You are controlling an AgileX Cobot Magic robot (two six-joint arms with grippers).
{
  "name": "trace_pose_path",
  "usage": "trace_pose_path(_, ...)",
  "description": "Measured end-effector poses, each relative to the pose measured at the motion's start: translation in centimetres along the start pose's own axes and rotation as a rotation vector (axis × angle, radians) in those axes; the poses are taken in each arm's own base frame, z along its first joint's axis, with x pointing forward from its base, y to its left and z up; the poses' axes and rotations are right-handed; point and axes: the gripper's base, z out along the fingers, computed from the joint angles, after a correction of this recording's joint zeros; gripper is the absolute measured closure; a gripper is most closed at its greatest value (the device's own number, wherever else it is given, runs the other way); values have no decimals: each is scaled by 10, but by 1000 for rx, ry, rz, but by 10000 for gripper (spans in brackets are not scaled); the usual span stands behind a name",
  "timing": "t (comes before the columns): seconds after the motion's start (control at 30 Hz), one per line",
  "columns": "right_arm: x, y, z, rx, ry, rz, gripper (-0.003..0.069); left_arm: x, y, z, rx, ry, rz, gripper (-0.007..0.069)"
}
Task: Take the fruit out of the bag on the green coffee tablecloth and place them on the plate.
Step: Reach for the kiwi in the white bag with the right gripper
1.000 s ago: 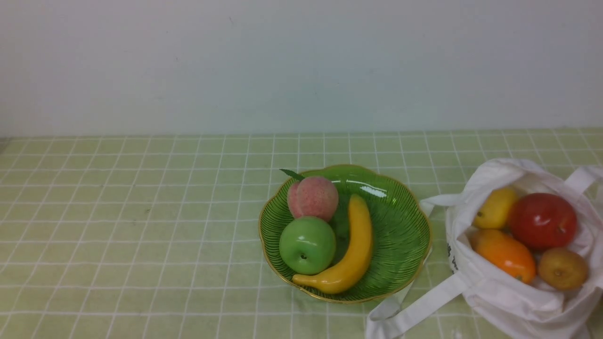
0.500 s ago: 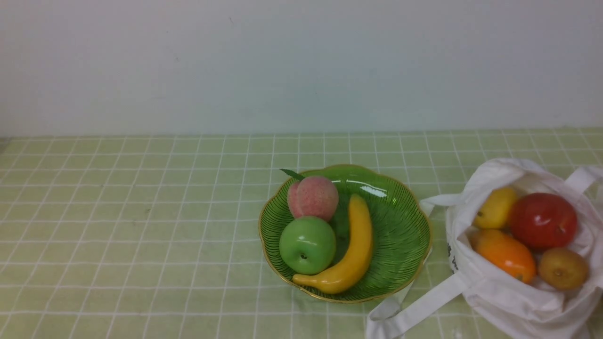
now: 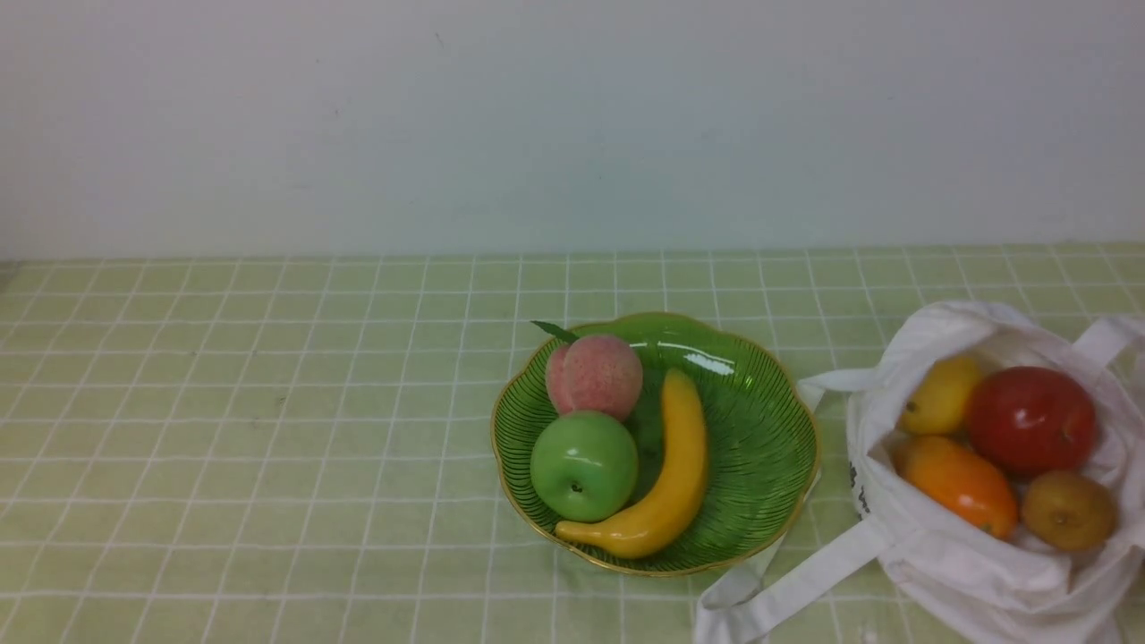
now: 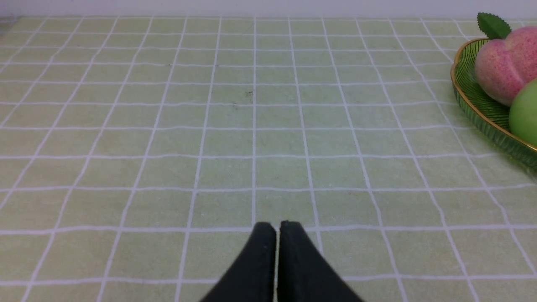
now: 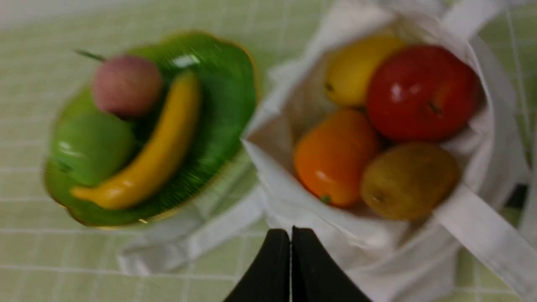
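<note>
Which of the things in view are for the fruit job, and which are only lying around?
For the job: lemon, red apple, mango, kiwi, bag, plate, tablecloth.

Just lying about: nothing loose; peach, green apple and banana already sit on the plate.

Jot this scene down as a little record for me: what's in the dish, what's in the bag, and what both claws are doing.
in the dish: peach, green apple, banana
in the bag: lemon, red apple, orange mango, brown kiwi
left claw: shut, nothing held
right claw: shut, nothing held
</note>
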Motion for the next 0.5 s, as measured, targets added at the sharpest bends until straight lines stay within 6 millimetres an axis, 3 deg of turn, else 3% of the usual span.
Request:
trace_pose_path(0.1,-16,-6,18,83,155,-33,629,0,0,0,0,0,0,632)
trace_pose_path(0.23,-36,-5,49,100,355,-108,501,0,0,0,0,0,0,632)
trace_pose_path(0.5,-44,6,99,156,514,-290,139,0,0,0,0,0,0,632)
